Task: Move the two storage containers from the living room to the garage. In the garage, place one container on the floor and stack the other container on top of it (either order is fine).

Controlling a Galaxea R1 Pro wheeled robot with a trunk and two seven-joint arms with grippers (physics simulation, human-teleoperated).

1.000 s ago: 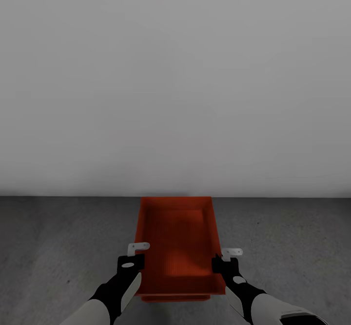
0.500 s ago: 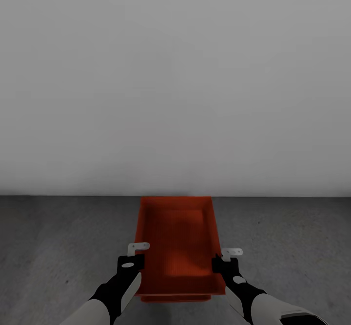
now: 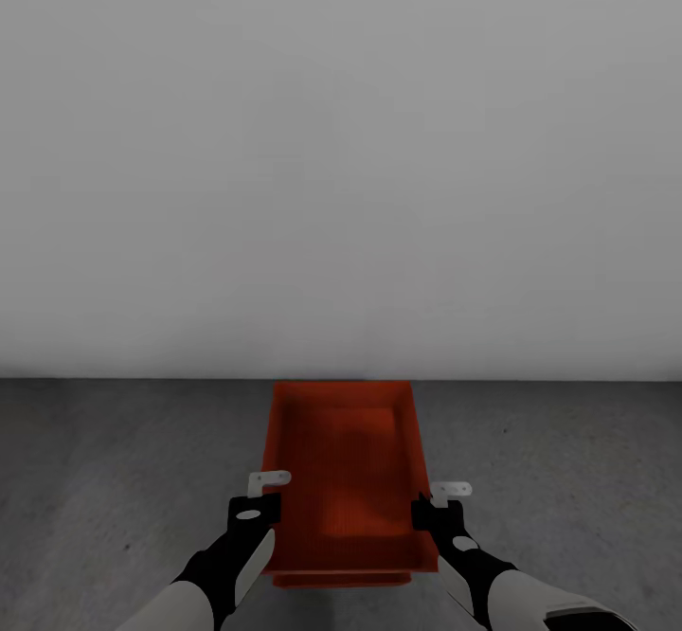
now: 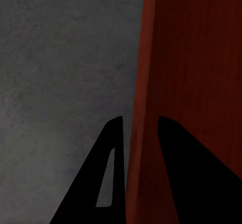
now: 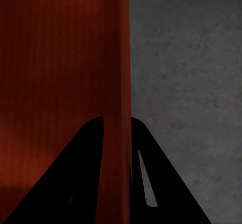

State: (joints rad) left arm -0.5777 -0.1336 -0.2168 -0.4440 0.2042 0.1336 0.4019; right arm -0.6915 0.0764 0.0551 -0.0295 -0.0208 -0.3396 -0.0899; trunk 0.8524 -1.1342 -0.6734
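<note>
A red-orange storage container (image 3: 343, 465) is in front of the robot, its far end close to the foot of the plain white-grey wall (image 3: 341, 157). Under its near edge a second red rim (image 3: 341, 578) shows, so it appears to be held above another container of the same colour, not yet resting on it. Only the lower one stands on the dark grey, rough floor (image 3: 114, 460), which spreads out to either side of the container.

The left gripper (image 3: 268, 487) is at the container's left long wall, toward the near end. In the left wrist view its jaws straddle that thin wall: one dark finger (image 4: 108, 173) lies outside, over the floor (image 4: 60, 72), and the other inside against the red surface (image 4: 191, 57). The jaws are drawn in on the wall, pinching it.

The right gripper (image 3: 443, 495) is at the container's right long wall, level with the left gripper. In the right wrist view the wall's edge (image 5: 123, 82) runs between the two fingers, one finger (image 5: 80, 178) inside the container and the other outside above the floor (image 5: 191, 82). These jaws too are pressed onto the wall, gripping it.

The black and white forearms reach in from the near side of the container, one on each side of it.
</note>
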